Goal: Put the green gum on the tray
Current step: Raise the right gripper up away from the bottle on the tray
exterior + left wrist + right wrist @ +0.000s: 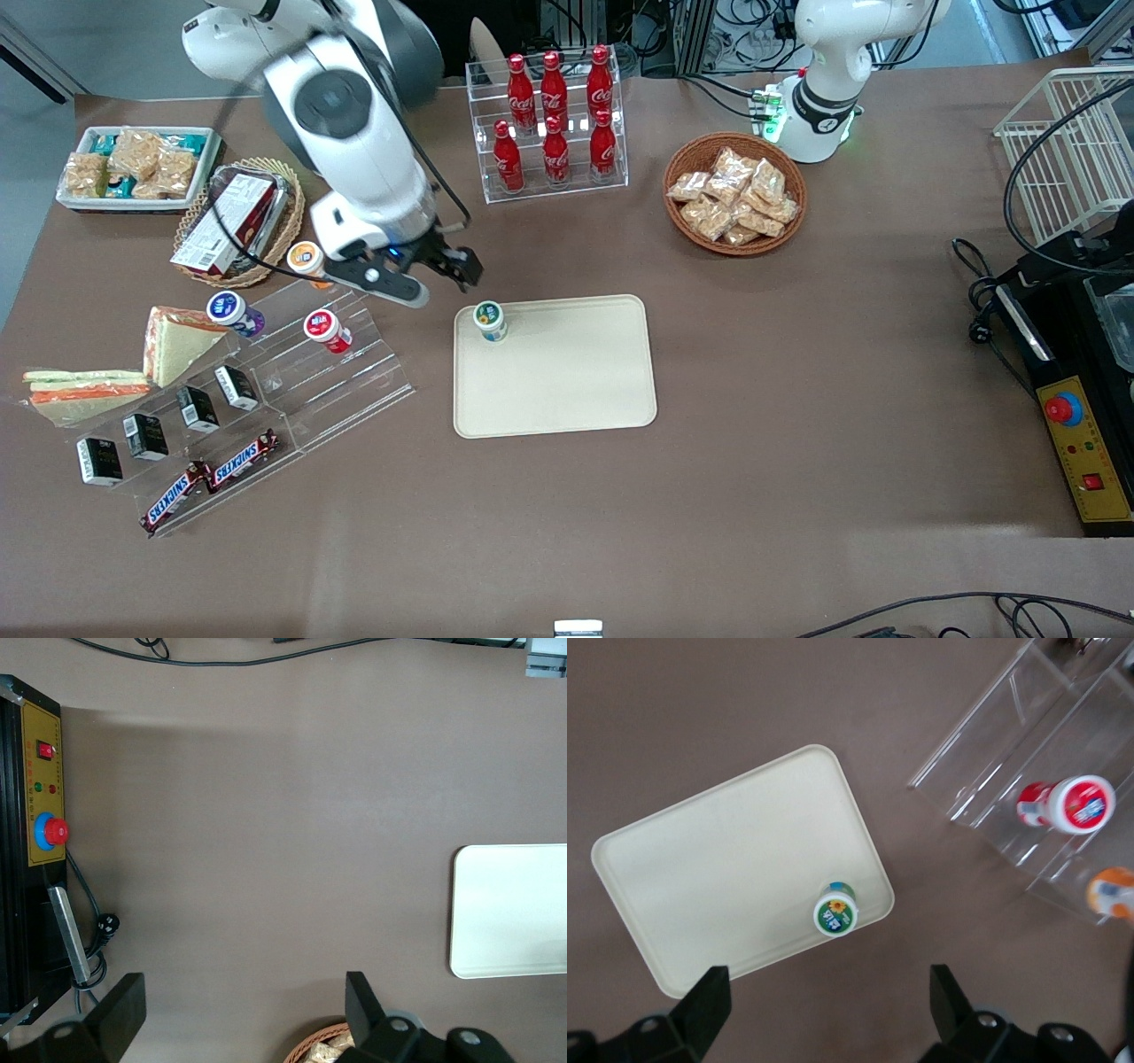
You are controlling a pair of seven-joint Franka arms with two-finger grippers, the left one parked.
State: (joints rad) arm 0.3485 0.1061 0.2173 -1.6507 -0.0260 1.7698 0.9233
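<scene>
The green gum (489, 320) stands upright on the cream-beige tray (567, 381), in the tray's corner nearest the working arm and farthest from the front camera. It also shows in the right wrist view (836, 912), standing free near the tray's rim (700, 868). My gripper (440, 268) hangs above the table just off that corner, farther from the front camera than the gum. It is open and empty, its fingers (709, 999) wide apart over bare table, clear of the gum.
A clear stepped display rack (292, 372) beside the tray holds red-lidded (324, 329), purple-lidded (232, 311) and orange-lidded (306, 260) bottles, small black boxes and Snickers bars. Sandwiches (159, 350) lie beside it. A cola bottle rack (554, 124) and a snack basket (733, 195) stand farther back.
</scene>
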